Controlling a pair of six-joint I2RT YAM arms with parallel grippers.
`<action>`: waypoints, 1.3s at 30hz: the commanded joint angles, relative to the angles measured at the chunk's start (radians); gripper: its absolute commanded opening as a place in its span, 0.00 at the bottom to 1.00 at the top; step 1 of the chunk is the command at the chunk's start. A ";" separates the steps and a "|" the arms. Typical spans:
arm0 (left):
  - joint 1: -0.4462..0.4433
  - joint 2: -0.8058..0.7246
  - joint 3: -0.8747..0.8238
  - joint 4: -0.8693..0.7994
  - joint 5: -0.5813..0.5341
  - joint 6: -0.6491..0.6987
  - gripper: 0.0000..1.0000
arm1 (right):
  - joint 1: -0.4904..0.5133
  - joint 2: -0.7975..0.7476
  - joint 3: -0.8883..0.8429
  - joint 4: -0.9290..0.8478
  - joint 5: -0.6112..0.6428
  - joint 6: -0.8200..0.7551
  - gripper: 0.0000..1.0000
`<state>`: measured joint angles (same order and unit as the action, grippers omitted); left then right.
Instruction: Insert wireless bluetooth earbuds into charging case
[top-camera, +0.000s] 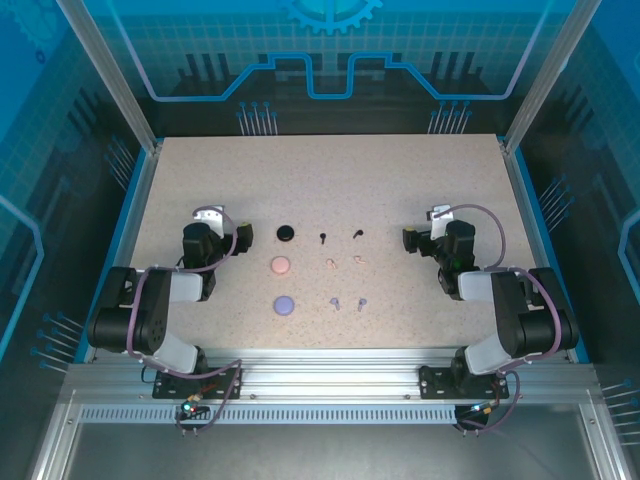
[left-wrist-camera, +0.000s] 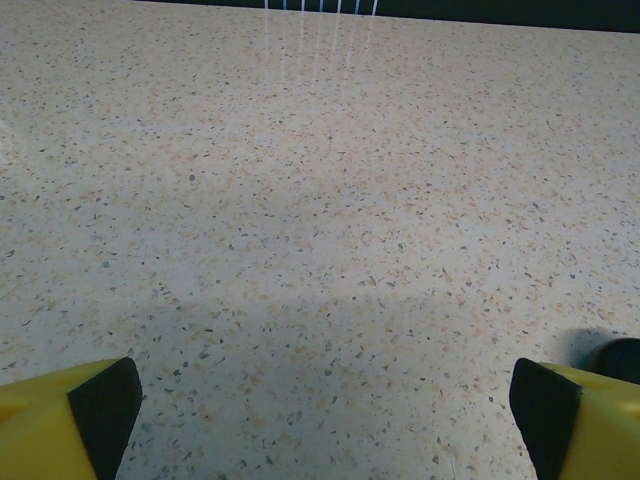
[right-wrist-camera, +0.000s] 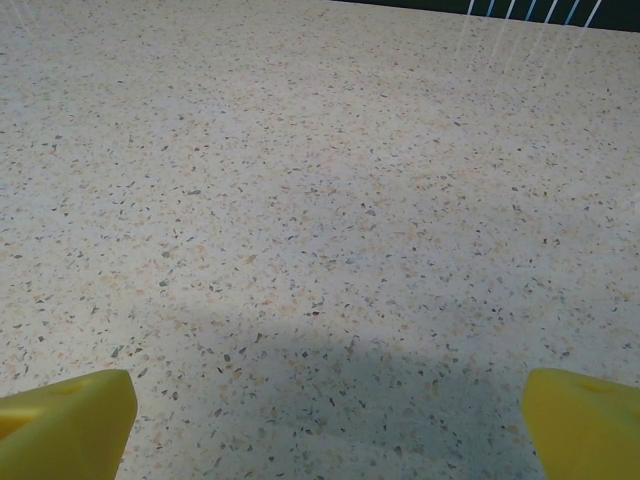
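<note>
My left gripper (left-wrist-camera: 325, 415) is released, its yellow, black-padded fingers (left-wrist-camera: 95, 400) spread wide over the bare speckled beige tabletop (left-wrist-camera: 320, 200). My right gripper (right-wrist-camera: 325, 420) gapes just as wide and holds nothing. In the top view they flank the work, the left gripper (top-camera: 208, 217) at nine o'clock and the right gripper (top-camera: 437, 216) at three o'clock, both well apart from the small parts.

Between them lie three rows. A black round plastic case (top-camera: 286, 233) has two black stemmed earbuds (top-camera: 324, 238) at its three o'clock. Below it come a pale pink round case (top-camera: 280, 266) with two pale pink earbuds (top-camera: 331, 262), then a lilac round case (top-camera: 284, 305) with two lilac earbuds (top-camera: 336, 302). I judge that no bud is seated yet.

The buds are tiny and lie loose, so a closing finger could flick one away or nudge its near neighbour. The pink pair nearly blends into the tabletop, so I could misplace a pinch there. A light case may also slide when pressed.

I cannot tell whether the cases are open or lidded, nor which way the stems point. In the left wrist view a dark rounded shape (left-wrist-camera: 622, 358) is cut off at three o'clock, perhaps the black case.
</note>
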<state>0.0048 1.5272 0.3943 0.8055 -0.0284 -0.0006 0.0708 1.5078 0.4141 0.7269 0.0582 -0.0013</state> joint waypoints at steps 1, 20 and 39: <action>0.011 -0.006 0.018 -0.007 0.021 -0.009 0.99 | -0.030 -0.003 0.020 0.022 -0.037 0.000 1.00; 0.008 -0.461 0.233 -0.750 -0.148 -0.373 0.99 | -0.052 -0.122 0.491 -1.002 0.147 0.437 1.00; 0.005 -0.510 0.348 -1.037 0.064 -0.648 0.99 | 0.697 -0.033 0.896 -1.613 0.146 0.737 0.88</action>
<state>0.0048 0.9886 0.6743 -0.1894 -0.0010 -0.6289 0.6899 1.4216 1.2579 -0.7429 0.1894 0.6010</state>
